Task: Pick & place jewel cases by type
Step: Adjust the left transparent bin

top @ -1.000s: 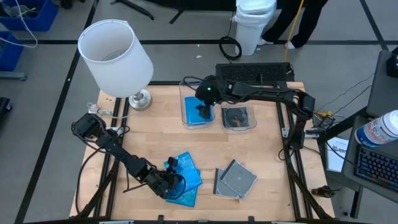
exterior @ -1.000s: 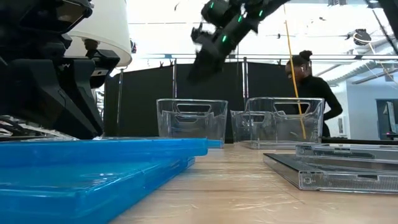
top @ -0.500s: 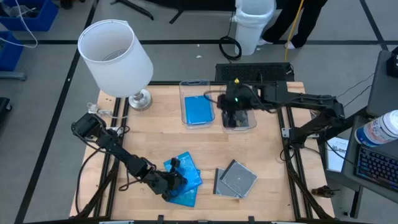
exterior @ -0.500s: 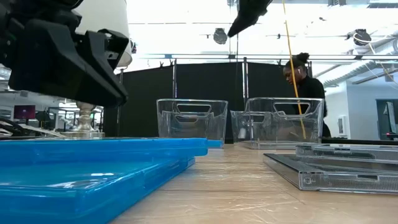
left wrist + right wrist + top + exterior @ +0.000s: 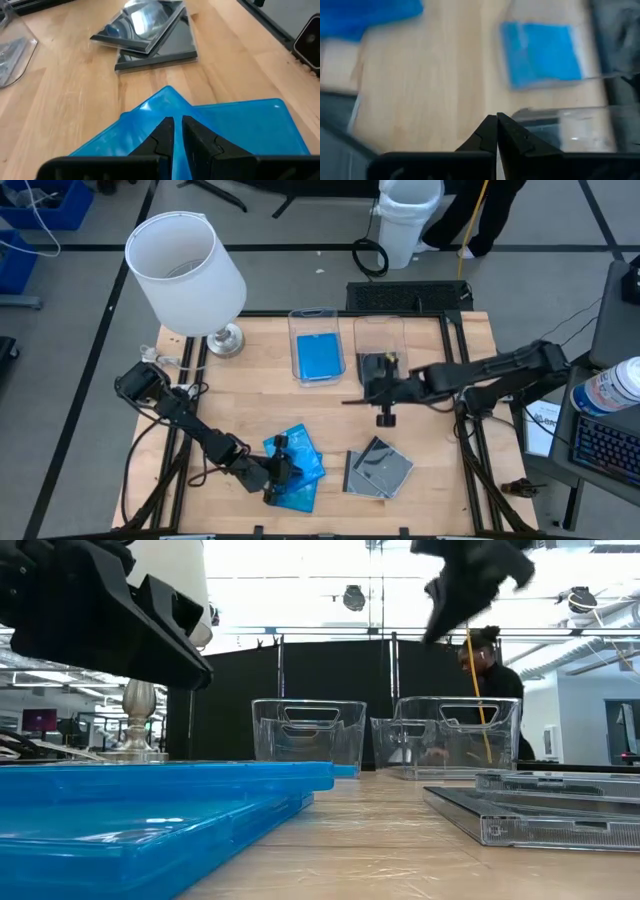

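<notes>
Wooden table (image 5: pixel 250 390) carries two clear bins (image 5: pixel 378 345) at the back — blue case in one, grey in the other, sorted by type. Loose blue jewel cases (image 5: pixel 300 470) lie in front, the left gripper (image 5: pixel 275 477) hovering nearly shut above them; the grey cases (image 5: pixel 380 470) wait beside. Right gripper (image 5: pixel 385 415) — empty, pinched together — hangs between.

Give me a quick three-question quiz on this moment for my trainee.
1. True or false: the right gripper is carrying a jewel case.
2. What colour is the jewel case lying in the left bin?
3. The left gripper is at: A) the blue jewel cases, B) the grey jewel cases, C) the lamp.

Key: 1. False: it is shut with nothing between its fingers, above the table in front of the bins. 2. Blue. 3. A.
</notes>
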Controlling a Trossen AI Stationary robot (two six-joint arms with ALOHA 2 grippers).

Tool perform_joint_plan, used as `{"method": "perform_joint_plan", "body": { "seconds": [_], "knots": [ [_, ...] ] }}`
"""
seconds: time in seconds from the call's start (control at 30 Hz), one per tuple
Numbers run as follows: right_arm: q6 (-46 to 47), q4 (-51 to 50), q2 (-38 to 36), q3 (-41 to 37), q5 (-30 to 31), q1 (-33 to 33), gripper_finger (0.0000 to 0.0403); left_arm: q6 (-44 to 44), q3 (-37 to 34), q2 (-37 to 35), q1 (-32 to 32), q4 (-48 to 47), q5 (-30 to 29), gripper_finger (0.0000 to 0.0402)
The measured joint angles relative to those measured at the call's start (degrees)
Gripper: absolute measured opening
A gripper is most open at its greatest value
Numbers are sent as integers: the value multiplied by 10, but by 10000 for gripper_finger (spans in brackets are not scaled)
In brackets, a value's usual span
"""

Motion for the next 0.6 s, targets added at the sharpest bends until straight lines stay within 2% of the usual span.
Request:
{"method": "perform_joint_plan", "body": {
  "seconds": [0.13, 0.27, 0.37, 0.47, 0.6],
  "knots": [
    [-25, 80, 13, -66, -16, 0, 7, 27, 0, 0, 4, 1, 0, 46],
    [-64, 152, 32, -66, 5, -23, 22, 48, 0, 0, 14, -2, 0, 46],
    [-101, 161, 63, -22, -30, -53, 56, 49, 0, 0, 22, -12, 0, 46],
    [-151, 157, 102, 39, -37, -79, 108, 51, 0, 0, 29, -20, 0, 46],
    [-212, 100, 171, 136, -130, -118, 161, 30, 0, 0, 36, -54, 0, 46]
  ]
}}
